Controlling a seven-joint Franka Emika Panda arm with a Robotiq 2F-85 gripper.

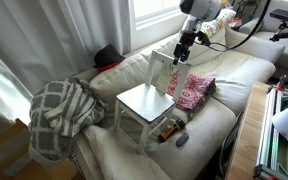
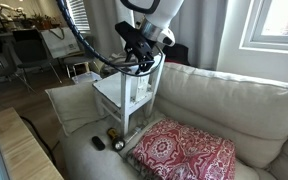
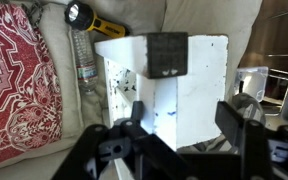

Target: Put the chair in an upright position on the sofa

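Observation:
The small white chair (image 1: 144,100) stands upright on its legs on the cream sofa (image 1: 234,70), with its slatted backrest toward the red patterned cushion. It shows in both exterior views (image 2: 119,90), and close up in the wrist view (image 3: 199,90). The sofa also shows in an exterior view (image 2: 234,100) and in the wrist view (image 3: 184,15). My gripper (image 1: 184,45) hangs at the top of the backrest, seen also in an exterior view (image 2: 144,55). In the wrist view its fingers (image 3: 187,125) are spread wide apart, open, with white chair surface between them.
A red patterned cushion (image 1: 194,90) (image 2: 184,155) (image 3: 14,90) lies beside the chair. A yellow flashlight (image 3: 89,20) and a clear bottle (image 3: 84,65) lie by the chair legs. A plaid blanket (image 1: 59,110) drapes the sofa arm. A wooden table (image 2: 24,150) stands in front.

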